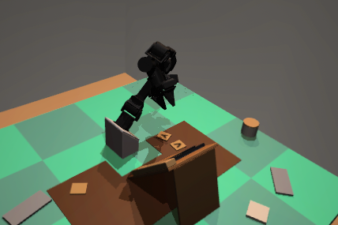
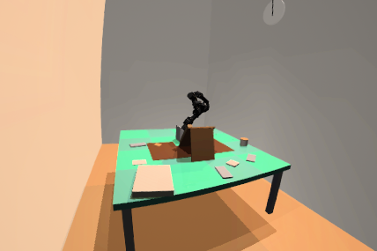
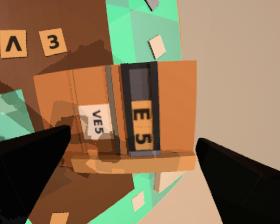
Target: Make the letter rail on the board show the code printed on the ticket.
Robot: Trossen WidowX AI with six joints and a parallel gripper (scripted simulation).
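The white ticket point(image 3: 95, 121) on the board point(image 3: 177, 100) reads VE5. In the wrist view, the dark rail point(image 3: 155, 82) holds an E tile point(image 3: 141, 112) and a 5 tile point(image 3: 142, 139) side by side, with 5 near the lower end stop. The rail's upper part is empty. A loose tile with a V-like mark point(image 3: 13, 44), seen inverted, and a 3 tile point(image 3: 53, 42) lie on the brown mat point(image 3: 81, 30). Another tile point(image 1: 79, 188) point(image 3: 59, 218) lies apart; its letter is not visible. My gripper point(image 1: 169, 106) point(image 3: 134, 139) is open and empty, raised above the counter beyond the board.
A grey upright block point(image 1: 120, 140) stands by the arm's base. A round can point(image 1: 250, 128) point(image 2: 244, 142) stands beyond the mat. Flat grey slabs point(image 1: 281, 181) point(image 1: 28, 208) and a pale piece point(image 1: 257, 211) lie around. A large pale box point(image 2: 153, 180) sits near the counter edge.
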